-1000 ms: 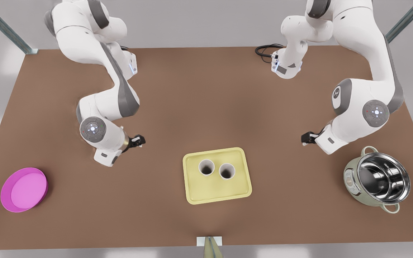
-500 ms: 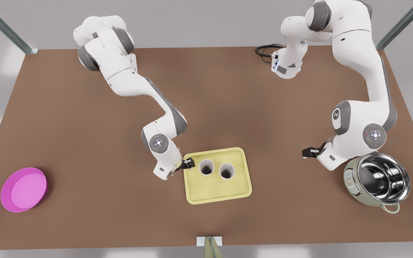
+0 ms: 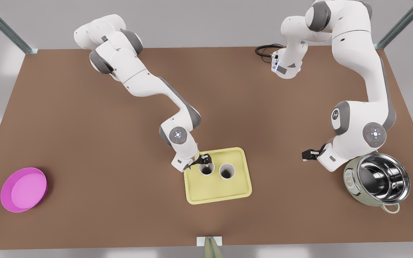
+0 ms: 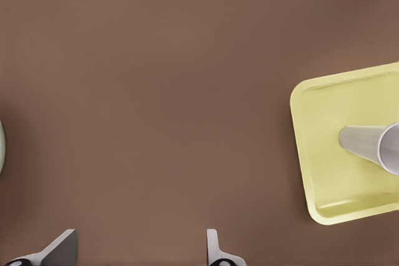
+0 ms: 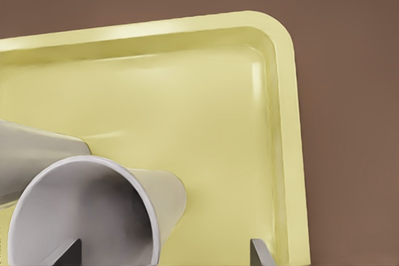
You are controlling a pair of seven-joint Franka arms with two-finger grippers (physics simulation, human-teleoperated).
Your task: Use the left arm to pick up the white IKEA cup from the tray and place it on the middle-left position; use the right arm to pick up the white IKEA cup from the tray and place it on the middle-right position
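On the tray (image 3: 240, 190), toward its far edge: two white cups upright and side by side with a small gap between, the near-arm cup (image 3: 206, 169) on the front view's left, the second cup (image 3: 227, 171) on the front view's right. Directly over the near-arm cup's rim, at the tray's far corner on the front view's left: the right gripper (image 3: 203, 161), jaws spread wide, one of its fingers (image 5: 65, 252) over the cup's mouth (image 5: 87, 216) and the other well outside it, not closed on it; cannot tell whether touching. Well off the tray toward the front view's right, just beside the steel pot (image 3: 376, 182): the left gripper (image 3: 305, 155), waiting above bare tabletop, fingers (image 4: 59, 250) apart and holding nothing. Far from the tray at the front view's left: the pink dish (image 3: 23, 190).
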